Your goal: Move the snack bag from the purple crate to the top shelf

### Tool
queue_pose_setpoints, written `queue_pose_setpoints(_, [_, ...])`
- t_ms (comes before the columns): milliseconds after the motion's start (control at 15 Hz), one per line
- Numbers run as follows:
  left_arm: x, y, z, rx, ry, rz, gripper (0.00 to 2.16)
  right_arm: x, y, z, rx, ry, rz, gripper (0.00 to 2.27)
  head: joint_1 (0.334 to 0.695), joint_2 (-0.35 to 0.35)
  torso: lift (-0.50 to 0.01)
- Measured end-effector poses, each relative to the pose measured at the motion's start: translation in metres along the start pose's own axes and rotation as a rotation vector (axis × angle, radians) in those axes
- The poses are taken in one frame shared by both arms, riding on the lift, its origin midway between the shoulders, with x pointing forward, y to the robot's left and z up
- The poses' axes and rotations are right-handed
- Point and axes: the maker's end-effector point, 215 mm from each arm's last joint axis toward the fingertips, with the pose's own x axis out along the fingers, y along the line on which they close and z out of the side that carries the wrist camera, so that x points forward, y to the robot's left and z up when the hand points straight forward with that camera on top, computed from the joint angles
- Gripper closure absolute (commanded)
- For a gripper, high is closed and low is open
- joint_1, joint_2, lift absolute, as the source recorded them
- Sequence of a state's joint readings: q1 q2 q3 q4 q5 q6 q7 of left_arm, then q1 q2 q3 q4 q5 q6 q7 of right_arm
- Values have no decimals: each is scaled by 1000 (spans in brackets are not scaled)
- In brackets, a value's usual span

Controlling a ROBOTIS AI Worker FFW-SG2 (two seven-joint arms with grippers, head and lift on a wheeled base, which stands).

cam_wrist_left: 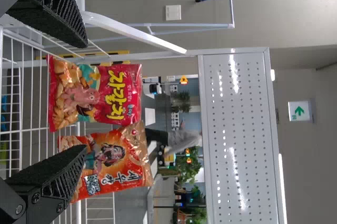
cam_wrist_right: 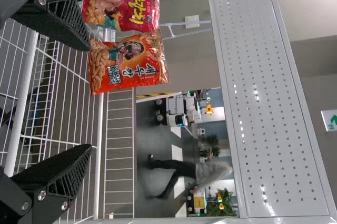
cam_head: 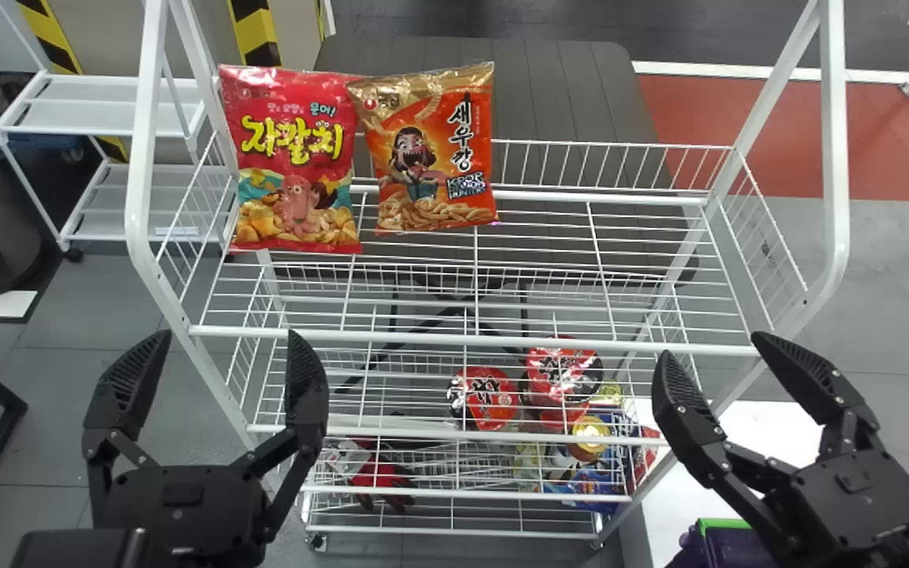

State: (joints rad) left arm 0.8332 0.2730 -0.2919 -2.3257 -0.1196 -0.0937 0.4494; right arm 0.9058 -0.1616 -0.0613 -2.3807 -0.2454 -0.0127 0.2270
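Seemingly both arms are at rest, well clear of the bags: the orange snack bag (cam_head: 432, 154) sits beside the red bag (cam_head: 294, 162) on the top shelf (cam_head: 502, 343), upper centre, with left gripper (cam_head: 227, 335) and right gripper (cam_head: 710, 345) spread apart, empty.

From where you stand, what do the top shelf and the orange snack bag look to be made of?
The top shelf looks like white-coated metal, glossy on its rails, welded from thin wires. The orange snack bag seems to be thin plastic film, perhaps foil-lined, judging by its crinkled, shiny gold top.
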Motion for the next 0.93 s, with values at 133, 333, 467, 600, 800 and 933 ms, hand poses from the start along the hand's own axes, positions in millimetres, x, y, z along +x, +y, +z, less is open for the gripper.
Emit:
queue_pose_setpoints(133, [0,0,0,0,1,0,147,1,-1,0,2,1,-1,178,695,-40,1])
queue_pose_setpoints(333, [1,0,-2,1,6,3,147,2,-1,-1,5,0,-1,178,695,-40,1])
queue_pose_setpoints(467, [2,0,-4,4,11,3,147,2,-2,-1,5,-1,-2,178,695,-40,1])
queue_pose_setpoints(600, [2,0,-4,4,11,3,147,2,-2,-1,5,-1,-2,178,695,-41,1])
queue_pose_setpoints(800, [2,0,-3,4,9,3,147,3,-3,-2,6,-1,-4,178,695,-41,1])
queue_pose_setpoints(933, [2,-1,-2,3,9,2,147,3,-3,-2,7,0,-4,178,695,-43,-3])
